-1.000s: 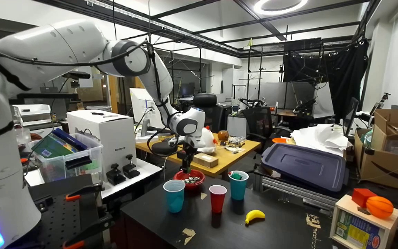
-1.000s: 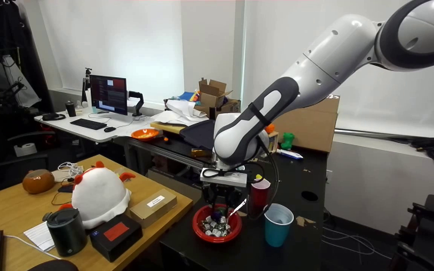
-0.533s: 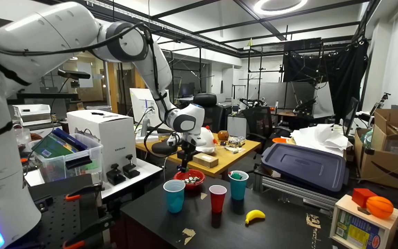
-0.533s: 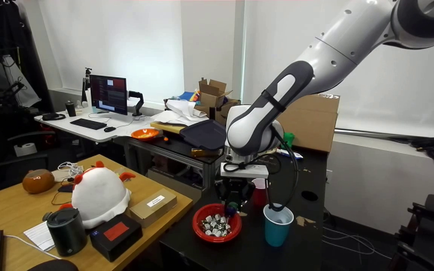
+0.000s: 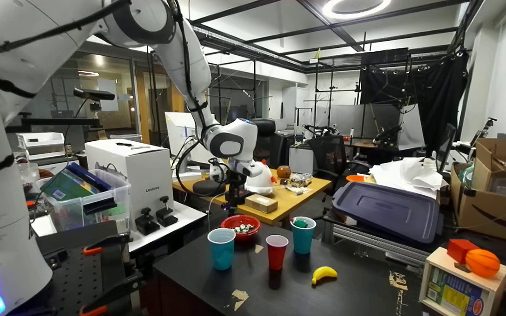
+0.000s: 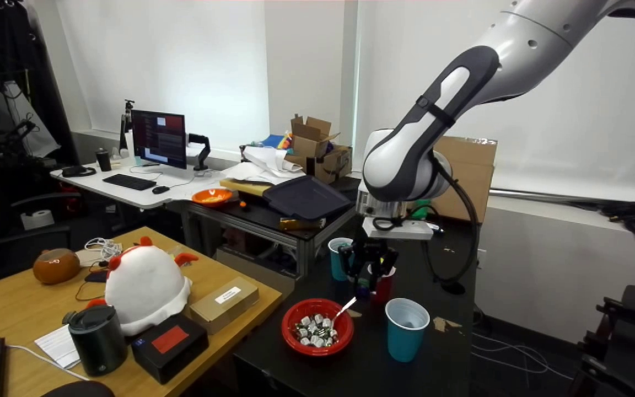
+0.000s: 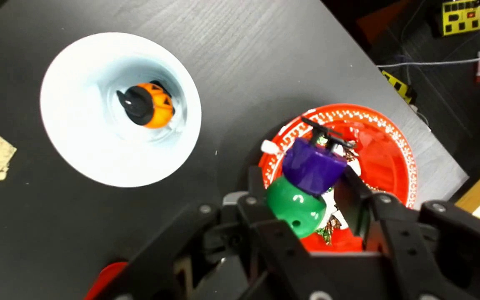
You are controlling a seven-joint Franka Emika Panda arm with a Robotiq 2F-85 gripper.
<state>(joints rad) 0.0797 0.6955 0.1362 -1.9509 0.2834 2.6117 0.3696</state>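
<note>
Jaws pinch the purple-and-green toy, so you want a steady squeeze and enough height to clear red bowl, white handle and nearby blue cup.

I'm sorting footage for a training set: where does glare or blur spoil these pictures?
In the wrist view, the nearest parts of the claw look soft, one side of the white-lined cup is washed out, and the green-and-purple toy carries small glints; in an exterior view, the ceiling ring light is burnt to plain white.
</note>
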